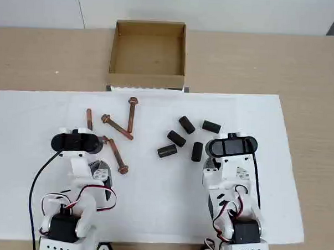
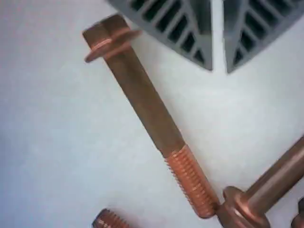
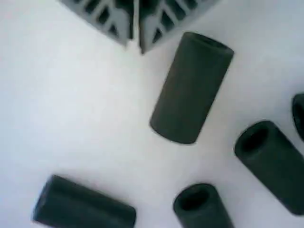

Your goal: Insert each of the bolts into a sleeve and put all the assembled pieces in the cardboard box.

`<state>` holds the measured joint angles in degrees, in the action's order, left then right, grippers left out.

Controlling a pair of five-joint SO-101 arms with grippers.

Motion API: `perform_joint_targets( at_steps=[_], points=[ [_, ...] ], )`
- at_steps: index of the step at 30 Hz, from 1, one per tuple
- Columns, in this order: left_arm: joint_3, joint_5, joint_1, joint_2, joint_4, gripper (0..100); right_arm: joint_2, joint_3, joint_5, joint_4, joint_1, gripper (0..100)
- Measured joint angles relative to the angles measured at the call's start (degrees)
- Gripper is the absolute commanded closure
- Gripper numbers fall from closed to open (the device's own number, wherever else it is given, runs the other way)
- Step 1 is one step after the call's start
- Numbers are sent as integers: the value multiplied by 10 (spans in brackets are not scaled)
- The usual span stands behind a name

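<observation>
While both arms sit low over white sheet (image 1: 152, 207), left hand (image 2: 219, 69) has fingers drawn together, gripping nothing. Copper bolt (image 2: 147, 114) lies flat just beside its tips, head nearest. Right hand (image 3: 135, 47) likewise closed on nothing, black sleeve (image 3: 190, 88) lying just beside it. Remaining bolts (image 1: 117, 126) and remaining sleeves (image 1: 176, 138) loose on sheet, near side of cardboard box (image 1: 148, 80).

Copper bolts (image 1: 132, 113) and black sleeves (image 1: 186, 125) loose on white sheet (image 1: 152, 202), cardboard box (image 1: 147, 80) just beyond
</observation>
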<state>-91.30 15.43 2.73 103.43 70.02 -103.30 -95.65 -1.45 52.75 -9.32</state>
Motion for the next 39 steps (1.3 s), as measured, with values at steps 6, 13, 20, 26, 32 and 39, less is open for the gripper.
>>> perform_joint_targets(
  at_steps=[6,13,20,26,32,39],
  points=[
    [0,0,0,0,0,995,0,0,0,0,0,995],
    [0,0,0,0,0,995,0,0,0,0,0,995],
    [0,0,0,0,0,995,0,0,0,0,0,995],
    [0,0,0,0,0,995,0,0,0,0,0,995],
    [0,0,0,0,0,995,0,0,0,0,0,995],
    [-11,-1,28,0,-33,995,0,0,0,0,0,995]
  ],
)
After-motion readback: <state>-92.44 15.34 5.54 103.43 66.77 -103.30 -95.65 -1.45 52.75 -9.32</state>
